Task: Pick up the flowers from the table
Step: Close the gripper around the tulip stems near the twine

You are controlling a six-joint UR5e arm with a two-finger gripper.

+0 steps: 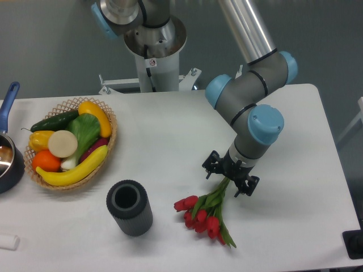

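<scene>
Hand low over the stems of a tulip bunch lying on the white surface

The flowers, red tulips with thin green stems and leaves, lie on the surface right of centre, toward its near edge. The long axis runs diagonally: the red heads fan out at the near-left end and the stems point far-right, up under the hand. The hand sits over the stem ends with its black fingers spread to either side of them; whether they grip the stems cannot be told. A dark cylindrical holder stands left of the blooms, and a wicker basket of fruit and vegetables sits farther left.
</scene>
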